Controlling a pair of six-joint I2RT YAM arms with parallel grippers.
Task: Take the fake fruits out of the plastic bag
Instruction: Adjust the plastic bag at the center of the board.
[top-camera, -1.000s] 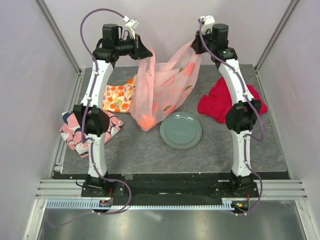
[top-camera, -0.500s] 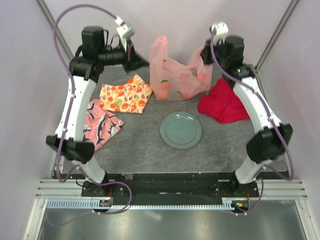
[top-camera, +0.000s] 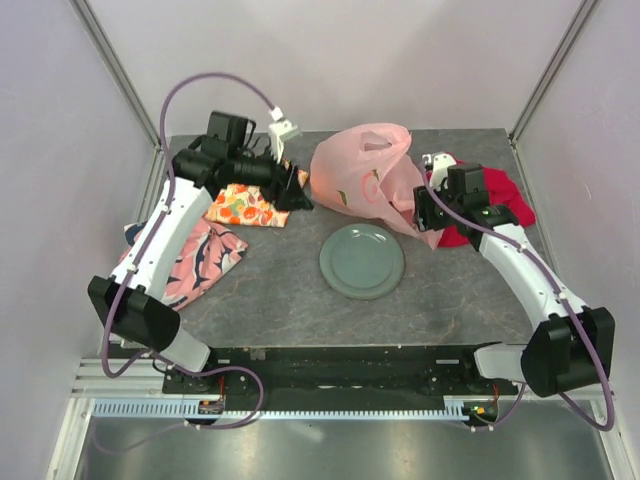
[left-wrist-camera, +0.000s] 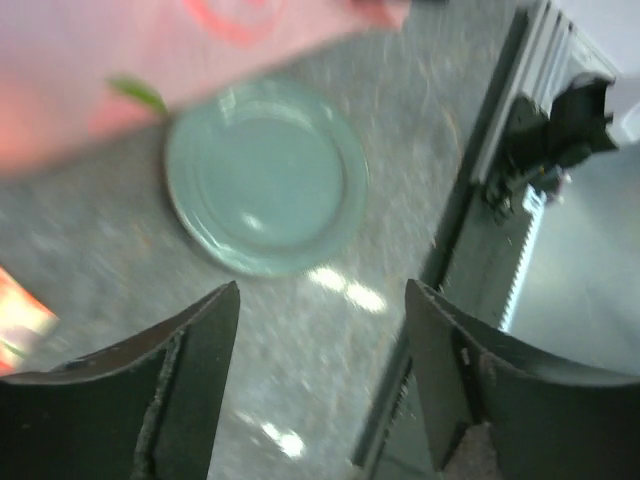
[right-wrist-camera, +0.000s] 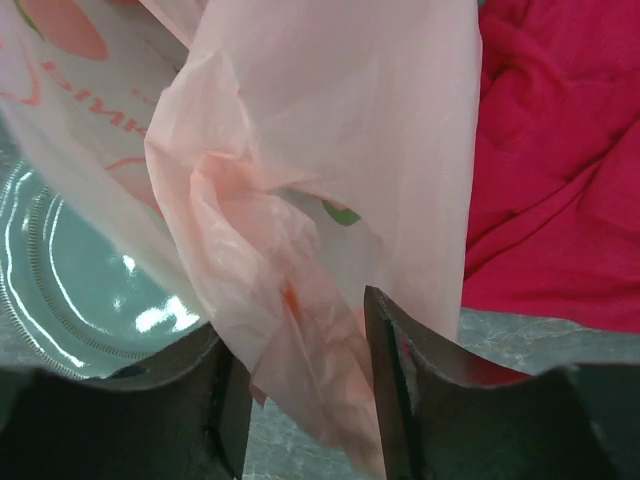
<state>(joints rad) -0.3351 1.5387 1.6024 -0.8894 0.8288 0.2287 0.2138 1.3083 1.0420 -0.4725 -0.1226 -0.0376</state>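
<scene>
From above, the bag (top-camera: 362, 178) lies slumped at the far side of the table (top-camera: 300, 300), between your two claws. Your left claw (top-camera: 297, 187) is just beside the bag's left edge, over the cloth with fruit pictures (top-camera: 240, 205). Your right claw (top-camera: 418, 212) is at the bag's right edge, near the red cloth (top-camera: 497, 192). The green plate (top-camera: 362, 262) sits just in front of the bag. No fruits show outside the bag. Some red shapes show through the thin plastic, but you cannot tell if they are fruits or pictures on the bag.

From the left wrist, the picture is blurry. The left claw's fingers (left-wrist-camera: 190, 390) are spread wide with nothing between them. The plate is below and the pink bag is at the top edge.

From the right wrist, the fingers (right-wrist-camera: 395, 360) stand partway apart. A fold of the bag (right-wrist-camera: 300, 180) hangs between them, and it does not look squeezed.

It looks like the job is not done: the fruits seem to be inside, and neither claw has a real hold. Next you need to find the bag's opening. Pinch the bag with one claw, then tip it or reach in with the other. The plastic is thin and slippery, so grab a bunched part.
</scene>
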